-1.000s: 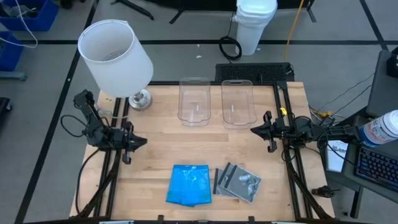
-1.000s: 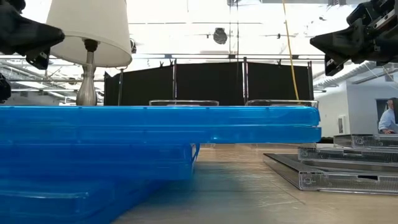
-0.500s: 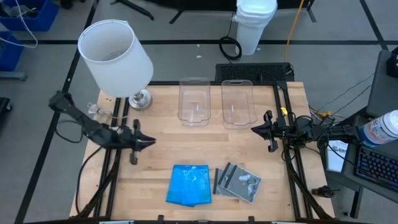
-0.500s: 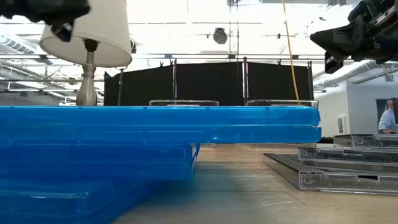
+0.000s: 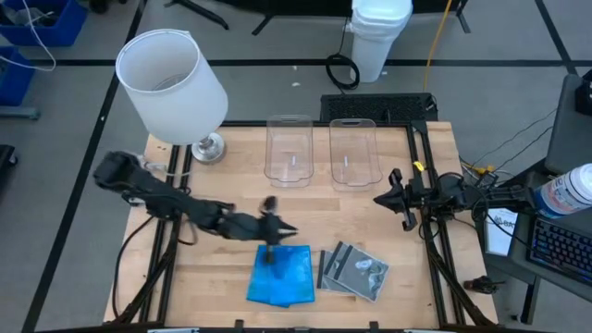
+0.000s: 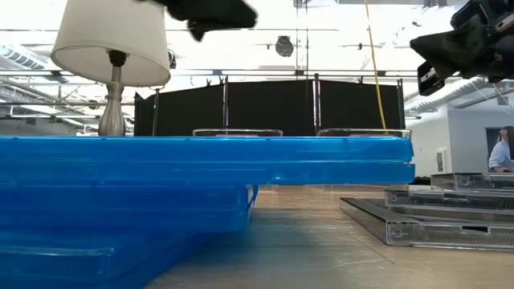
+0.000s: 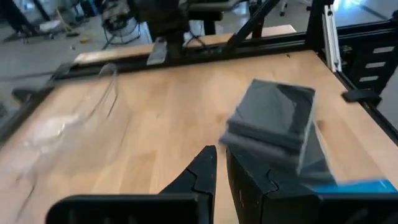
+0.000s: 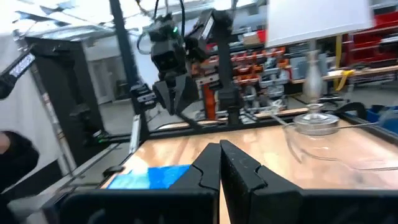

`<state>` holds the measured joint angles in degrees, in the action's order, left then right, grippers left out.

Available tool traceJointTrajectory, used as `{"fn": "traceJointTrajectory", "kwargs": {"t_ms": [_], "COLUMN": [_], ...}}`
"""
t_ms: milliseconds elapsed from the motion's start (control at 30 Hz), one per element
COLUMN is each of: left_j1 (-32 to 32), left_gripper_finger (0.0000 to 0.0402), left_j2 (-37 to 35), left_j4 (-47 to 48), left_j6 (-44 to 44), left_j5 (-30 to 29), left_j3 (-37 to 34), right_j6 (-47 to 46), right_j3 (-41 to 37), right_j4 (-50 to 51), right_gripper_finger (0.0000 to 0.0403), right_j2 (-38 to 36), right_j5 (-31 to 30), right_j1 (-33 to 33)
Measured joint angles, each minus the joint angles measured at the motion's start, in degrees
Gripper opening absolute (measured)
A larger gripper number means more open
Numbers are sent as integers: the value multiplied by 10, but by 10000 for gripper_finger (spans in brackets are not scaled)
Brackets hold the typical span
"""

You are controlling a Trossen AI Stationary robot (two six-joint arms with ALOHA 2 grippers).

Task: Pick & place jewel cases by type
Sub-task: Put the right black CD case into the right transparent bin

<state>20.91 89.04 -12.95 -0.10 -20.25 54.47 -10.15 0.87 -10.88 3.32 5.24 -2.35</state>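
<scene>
Nearest you, the blue jewel cases (image 5: 282,276) and grey jewel cases (image 5: 354,271) lie stacked on the counter (image 5: 231,176), none sorted. Your left gripper (image 5: 273,228) hangs over the blue stack, fingers nearly closed, holding nothing. The right gripper (image 5: 392,195) waits, clenched. Farther back, both bins (image 5: 321,151) are empty.

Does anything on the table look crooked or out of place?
Yes: the grey jewel cases lie fanned and skewed, and the blue jewel cases beside them aren't squared either. A table lamp stands at the far left corner, odd for a sorting table.
</scene>
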Motion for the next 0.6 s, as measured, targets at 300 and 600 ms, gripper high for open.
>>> {"fn": "traceJointTrajectory", "kwargs": {"t_ms": [300, 600], "left_j1": [-9, -31], "left_gripper_finger": [47, 47], "left_j2": [193, 267], "left_j4": [119, 186], "left_j6": [79, 143], "left_j5": [188, 189], "left_j3": [242, 326], "right_j6": [9, -54], "right_j3": [39, 197], "right_j4": [57, 246], "right_gripper_finger": [0, 0], "right_j2": [16, 143], "right_j5": [8, -67], "right_j1": [0, -56]}}
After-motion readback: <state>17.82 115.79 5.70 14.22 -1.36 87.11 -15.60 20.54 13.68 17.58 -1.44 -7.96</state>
